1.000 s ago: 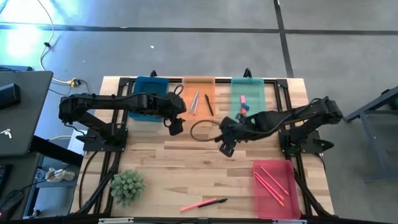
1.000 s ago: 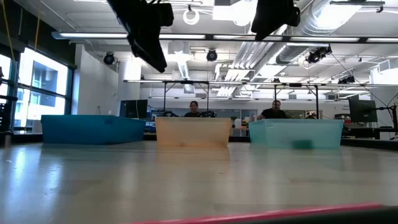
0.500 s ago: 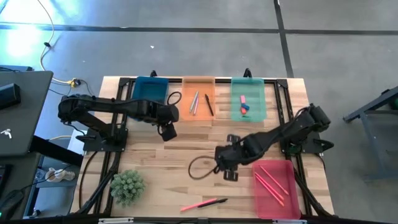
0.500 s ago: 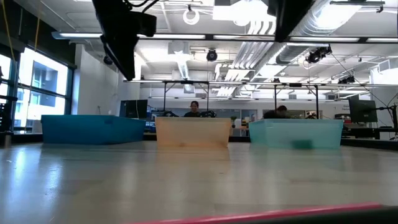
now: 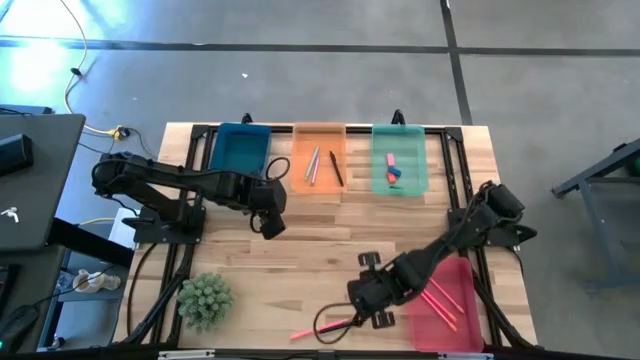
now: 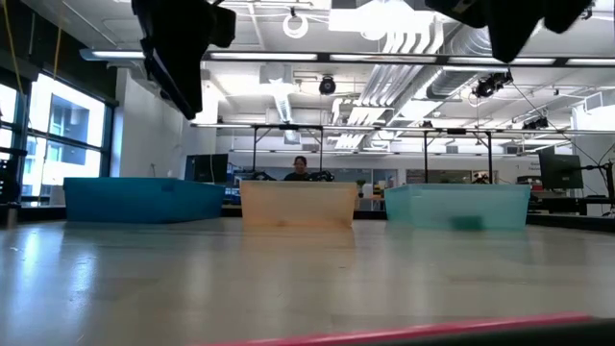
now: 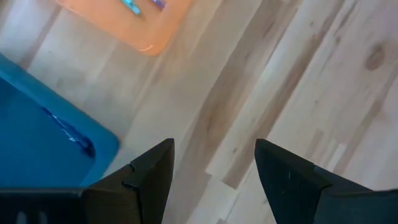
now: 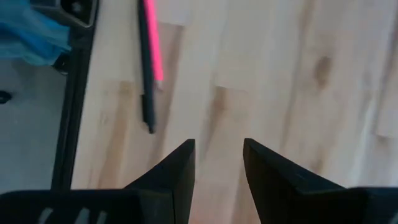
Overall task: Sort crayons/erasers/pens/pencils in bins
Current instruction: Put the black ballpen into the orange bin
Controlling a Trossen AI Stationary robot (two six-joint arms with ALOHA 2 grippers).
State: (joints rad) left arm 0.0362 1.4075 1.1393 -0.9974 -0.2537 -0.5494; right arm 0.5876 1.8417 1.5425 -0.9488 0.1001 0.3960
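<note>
Four bins stand on the table: blue (image 5: 242, 152), orange (image 5: 320, 185) and green (image 5: 400, 188) along the far edge, red-pink (image 5: 462, 325) at the near right. The erasers (image 5: 392, 168) lie in the green bin. A pink stick and a dark pen (image 5: 327, 326) lie on the table near its front edge; they also show in the right wrist view (image 8: 149, 62). My right gripper (image 5: 368, 306) is open and empty, just right of them. My left gripper (image 5: 272, 222) is open and empty, over bare table near the blue bin (image 7: 37, 143).
The orange bin holds thin pens (image 5: 322, 165). The red-pink bin holds pink sticks (image 5: 440, 295). A small green plant (image 5: 205, 300) stands at the near left. A dark cable loop (image 5: 335, 318) hangs by my right gripper. People show far behind the bins in the low view (image 6: 301, 168).
My right gripper has gone toward the table's near edge, from the middle of the table down to the pink stick and dark pen. My left gripper has drawn back a little toward the table's left and near edges, away from the orange bin.
</note>
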